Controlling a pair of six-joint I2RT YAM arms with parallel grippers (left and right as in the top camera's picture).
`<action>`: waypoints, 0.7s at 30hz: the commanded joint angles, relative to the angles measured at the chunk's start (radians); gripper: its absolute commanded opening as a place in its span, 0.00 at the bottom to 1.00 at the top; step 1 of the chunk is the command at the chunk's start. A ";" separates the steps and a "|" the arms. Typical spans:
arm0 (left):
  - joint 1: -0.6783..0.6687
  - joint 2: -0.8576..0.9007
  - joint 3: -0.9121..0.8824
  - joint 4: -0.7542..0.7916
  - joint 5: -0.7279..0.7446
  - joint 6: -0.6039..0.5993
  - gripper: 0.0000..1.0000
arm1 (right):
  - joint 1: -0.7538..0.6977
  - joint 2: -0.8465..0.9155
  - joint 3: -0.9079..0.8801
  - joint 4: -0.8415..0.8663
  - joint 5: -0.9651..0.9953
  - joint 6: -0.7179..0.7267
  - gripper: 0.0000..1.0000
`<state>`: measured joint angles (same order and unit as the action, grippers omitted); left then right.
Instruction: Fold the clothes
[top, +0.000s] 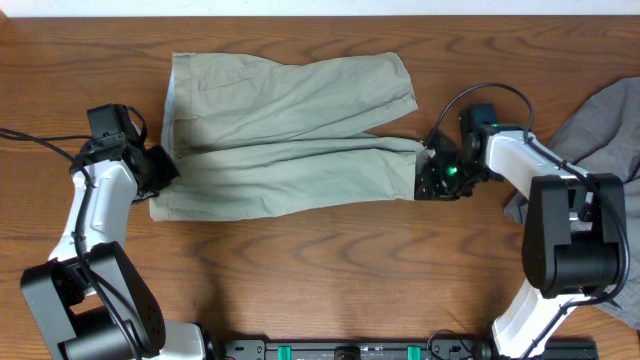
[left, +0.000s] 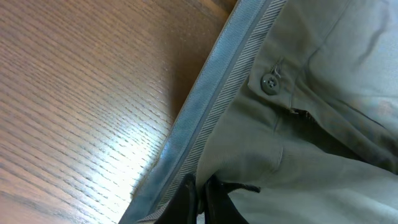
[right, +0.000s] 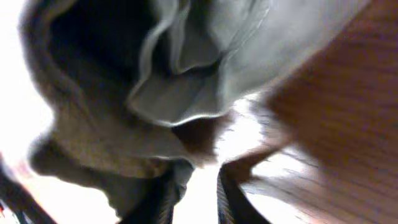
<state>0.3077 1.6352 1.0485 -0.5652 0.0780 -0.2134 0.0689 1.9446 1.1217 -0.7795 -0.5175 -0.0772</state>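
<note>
1. Right up against the lens in the left wrist view, we're looking at the left pincer (left: 198, 202). It's clamping fully shut on the edge of the khaki-green shorts (left: 323, 124).
2. It's biting right at the waistband (left: 205, 106), where the pale striped lining is showing. A small button (left: 269, 82) is sitting just inside that band.
3. From overhead, we're seeing the shorts lying spread flat on the wooden surface (top: 320, 260). The waistband end is pointing toward the left arm and the leg hems toward the right arm.
4. The right pincer (top: 432, 172) is sitting at the hem of the leg nearer the robot's base, touching the cloth.
5. The right wrist view is coming out super blurry. Its fingers (right: 227, 196) are standing a little apart, with khaki fabric bunching just above them. We're honestly not able to tell whether it's gripping the hem or just sitting against it.
6. A darker grey garment (top: 605, 125) is lying crumpled at the right edge of the surface, past the right arm and well apart from the shorts.
</note>
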 joint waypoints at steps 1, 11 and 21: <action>0.006 0.011 -0.005 0.006 -0.011 -0.006 0.06 | 0.042 0.047 -0.031 0.006 -0.003 -0.029 0.15; 0.006 0.011 -0.005 -0.001 -0.011 -0.005 0.06 | 0.025 -0.053 -0.009 0.023 -0.441 -0.087 0.01; 0.006 0.011 -0.005 0.003 -0.012 -0.005 0.06 | -0.084 -0.359 0.012 0.277 -0.520 0.354 0.01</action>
<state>0.3077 1.6352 1.0485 -0.5640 0.0780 -0.2134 0.0254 1.6260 1.1191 -0.5442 -1.0378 0.0700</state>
